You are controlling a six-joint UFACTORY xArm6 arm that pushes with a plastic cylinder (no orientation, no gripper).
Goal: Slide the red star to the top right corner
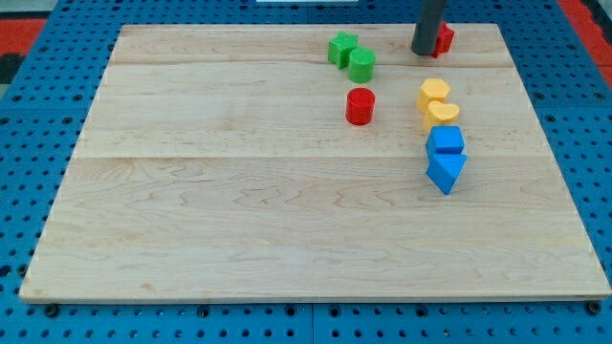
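The red star (444,37) lies near the view's top right part of the wooden board (239,220), partly hidden behind the rod. My tip (423,52) rests on the board right against the star's left side. A red cylinder (360,106) stands below and to the left of the tip.
A green star (341,48) and a green cylinder (361,65) touch each other left of the tip. Two yellow blocks (433,94) (442,115) and two blue blocks (446,141) (446,171) form a column below the tip. Blue pegboard surrounds the board.
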